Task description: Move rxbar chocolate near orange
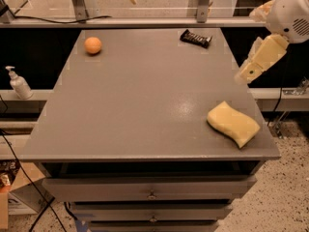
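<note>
The rxbar chocolate (196,38), a flat black glossy bar, lies at the far right of the grey table (145,95). The orange (93,45), a small round fruit, sits at the far left of the table, well apart from the bar. My gripper (245,74) hangs at the end of the pale arm (289,13) over the table's right edge. It is above the surface, nearer to me than the bar and to its right, and holds nothing that I can see.
A wavy yellow sponge (233,123) lies at the table's near right corner, below the gripper. A soap dispenser (18,83) stands on a ledge to the left. A rail with metal posts (145,21) runs behind the table. Drawers sit under the tabletop.
</note>
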Robot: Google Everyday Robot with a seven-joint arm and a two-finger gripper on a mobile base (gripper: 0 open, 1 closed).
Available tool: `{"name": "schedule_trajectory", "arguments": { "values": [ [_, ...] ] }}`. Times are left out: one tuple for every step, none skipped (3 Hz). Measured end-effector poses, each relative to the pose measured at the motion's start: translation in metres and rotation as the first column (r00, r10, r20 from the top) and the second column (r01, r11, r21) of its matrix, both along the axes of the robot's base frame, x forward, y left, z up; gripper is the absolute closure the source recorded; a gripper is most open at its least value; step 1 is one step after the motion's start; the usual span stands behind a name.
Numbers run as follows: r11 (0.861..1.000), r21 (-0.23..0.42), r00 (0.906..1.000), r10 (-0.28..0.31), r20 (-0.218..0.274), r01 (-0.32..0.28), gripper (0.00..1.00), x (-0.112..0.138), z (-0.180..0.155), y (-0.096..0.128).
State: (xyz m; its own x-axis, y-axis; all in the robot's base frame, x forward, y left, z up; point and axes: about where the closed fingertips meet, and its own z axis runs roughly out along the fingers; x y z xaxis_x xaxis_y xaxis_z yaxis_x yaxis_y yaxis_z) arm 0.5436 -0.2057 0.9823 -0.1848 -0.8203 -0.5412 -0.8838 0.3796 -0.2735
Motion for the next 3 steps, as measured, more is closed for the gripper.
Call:
{"name": "schedule_trajectory", "arguments": {
  "values": [
    [0.998, 0.063, 0.9997, -0.002, -0.026, 0.004, 0.0, 0.0, -0.009, 0.008],
    [0.984, 0.176, 0.9997, 0.012, -0.023, -0.008, 0.0, 0.021, -0.017, 0.029],
    [0.959, 0.283, 0.9994, 0.019, -0.028, -0.011, 0.0, 0.051, -0.026, 0.041]
  ]
}}
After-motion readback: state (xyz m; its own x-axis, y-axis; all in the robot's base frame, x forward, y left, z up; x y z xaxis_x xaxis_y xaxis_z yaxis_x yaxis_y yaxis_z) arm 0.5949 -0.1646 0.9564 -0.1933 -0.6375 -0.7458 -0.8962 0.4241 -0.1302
